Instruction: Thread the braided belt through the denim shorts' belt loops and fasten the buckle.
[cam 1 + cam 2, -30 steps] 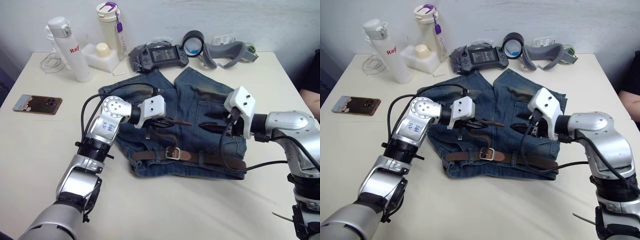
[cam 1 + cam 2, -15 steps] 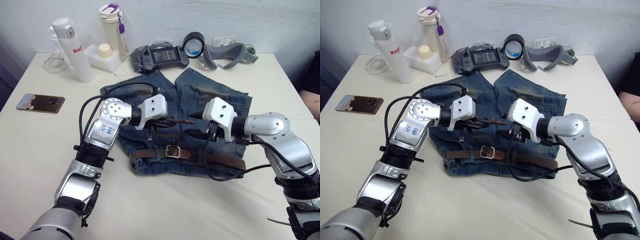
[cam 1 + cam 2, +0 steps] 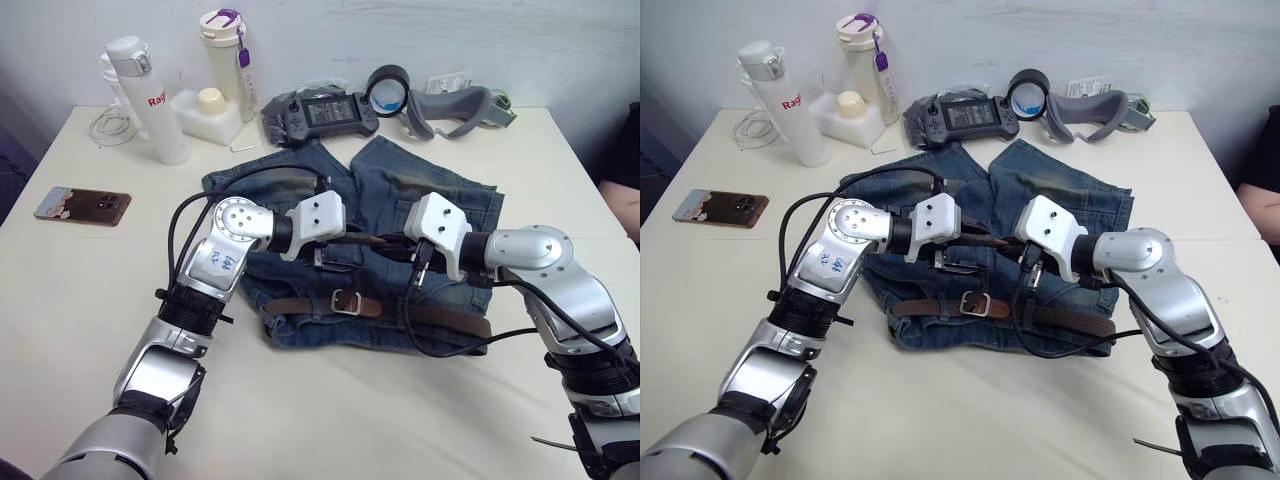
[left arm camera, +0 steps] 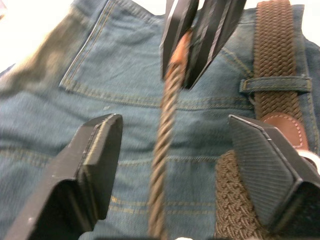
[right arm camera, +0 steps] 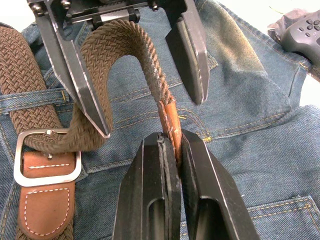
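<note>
The denim shorts (image 3: 440, 195) lie flat in the middle of the table. The braided belt (image 3: 450, 320) runs along the waistband under a belt loop (image 4: 272, 84), with the silver buckle (image 5: 47, 157) near the centre. The belt's free end arches up off the shorts. My right gripper (image 5: 170, 142) is shut on its brown leather tip (image 5: 169, 117). My left gripper (image 4: 172, 125) faces it closely. Its fingers (image 4: 95, 160) stand open on either side of the strap (image 4: 162, 165) without touching it.
A phone (image 3: 82, 203) lies at the left. At the back stand two bottles (image 3: 145, 100), a white box (image 3: 205, 112), a game controller (image 3: 325, 110), a tape roll (image 3: 385, 85) and a grey headset (image 3: 455, 105). Black cables hang from both wrists over the shorts.
The right gripper came in from the right and shut on the belt tip. The left gripper, which held that end, has opened and let go.
</note>
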